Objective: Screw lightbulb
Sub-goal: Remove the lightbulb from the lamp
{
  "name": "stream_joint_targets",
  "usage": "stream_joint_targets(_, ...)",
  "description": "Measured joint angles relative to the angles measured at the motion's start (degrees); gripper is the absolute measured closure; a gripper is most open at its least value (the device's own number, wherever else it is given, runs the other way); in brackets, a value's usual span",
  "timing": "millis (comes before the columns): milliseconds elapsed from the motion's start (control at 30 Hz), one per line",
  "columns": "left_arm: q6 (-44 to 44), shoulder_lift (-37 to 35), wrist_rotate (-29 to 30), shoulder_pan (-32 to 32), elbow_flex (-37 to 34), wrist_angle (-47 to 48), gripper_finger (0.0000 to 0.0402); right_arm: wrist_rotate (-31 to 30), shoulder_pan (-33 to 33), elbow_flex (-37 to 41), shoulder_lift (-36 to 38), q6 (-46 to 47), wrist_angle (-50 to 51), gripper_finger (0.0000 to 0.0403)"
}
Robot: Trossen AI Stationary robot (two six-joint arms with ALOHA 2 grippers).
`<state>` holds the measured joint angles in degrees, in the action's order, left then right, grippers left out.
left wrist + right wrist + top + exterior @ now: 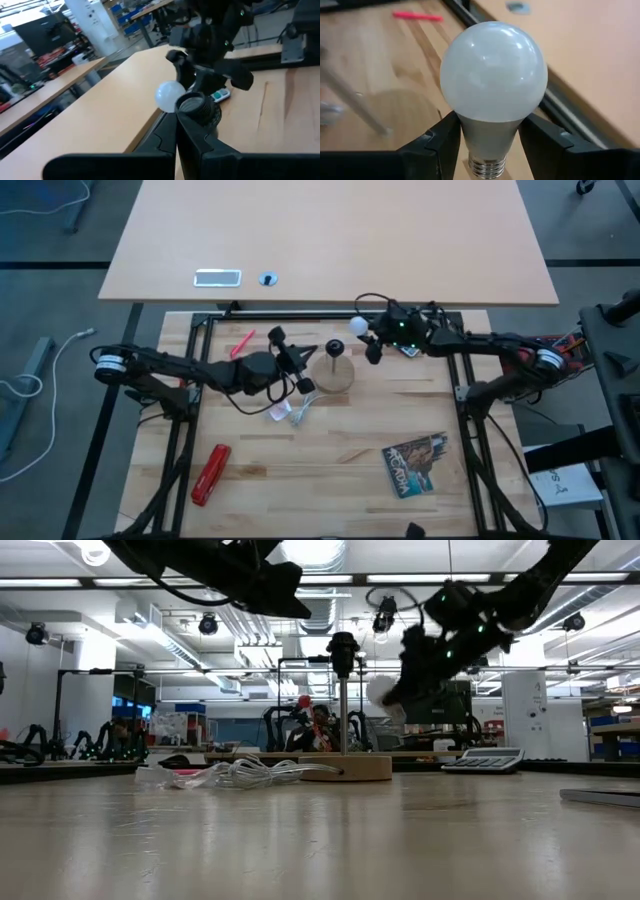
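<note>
White and single, your one lightbulb [493, 75] sits pinched in the right gripper [490, 145]; left gripper [176, 131] pressed together.

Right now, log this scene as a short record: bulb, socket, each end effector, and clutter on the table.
lightbulb: held by its neck in the right end effector, white head pointing away from the wrist, up off the table
socket stand: black socket on a round wooden base, empty
left end effector: shut, right by the socket
bulb versus socket: close beside it, not inserted
clutter: red tool, booklet, plastic wrapper, calculator
</note>
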<state>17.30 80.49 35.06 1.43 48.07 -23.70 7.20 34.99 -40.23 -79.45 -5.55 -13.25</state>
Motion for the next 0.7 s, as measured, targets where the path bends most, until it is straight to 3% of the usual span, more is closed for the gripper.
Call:
stream_joint_targets(200,-0.41,-0.05,4.45,-1.14,-0.02,2.15,0.0402,-1.32,0.98,-0.01,-8.22,2.27,-0.21,0.0223)
stream_joint_targets(400,-1.47,-0.05,4.99,-1.27,-0.02,3.84,0.0402,-1.40,1.18,-0.69,-14.41,3.89,-0.29,0.0223)
stream_joint_targets(700,-2.39,-0.05,5.01,-1.25,-0.02,4.70,0.0401,-1.36,1.18,-1.13,-15.17,3.46,-0.18,0.0222)
